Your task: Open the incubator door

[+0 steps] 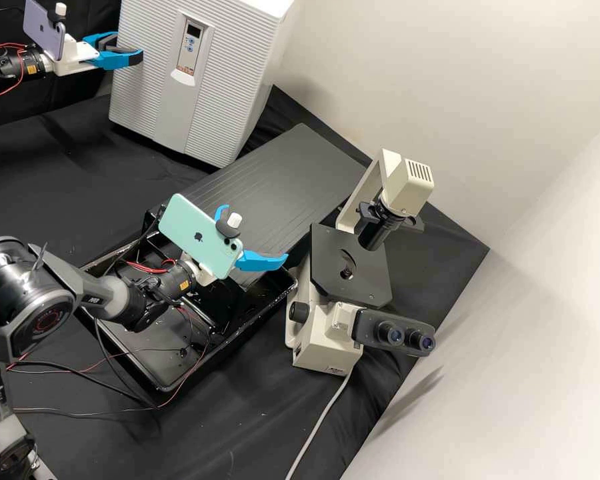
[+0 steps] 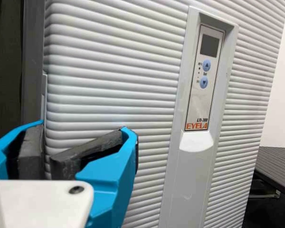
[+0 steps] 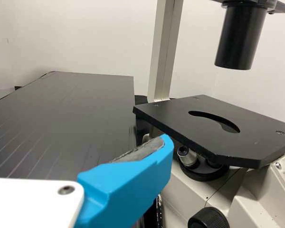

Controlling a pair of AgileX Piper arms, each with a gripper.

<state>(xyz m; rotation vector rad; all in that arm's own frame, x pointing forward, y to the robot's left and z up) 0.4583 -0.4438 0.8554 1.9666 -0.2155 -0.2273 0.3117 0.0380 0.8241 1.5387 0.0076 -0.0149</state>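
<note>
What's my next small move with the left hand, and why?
I'd probably ease the left hand shut before pulling: one pad sits by the edge of the door, the other over its ribbed face, with a gap between them.

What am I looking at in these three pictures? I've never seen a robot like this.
These are two robot arms at a bench covered in black cloth. The high view looks down on the scene; the other two come from cameras on the arms' wrists, looking past their own blue fingers.

The left gripper is at the front edge of a white incubator, a cabinet with a small control panel; its door looks shut. The right gripper is open beside a microscope. A dark grooved panel and a black tray lie nearby. A phone is mounted on the right arm. I see nothing lifted in either gripper.
</note>
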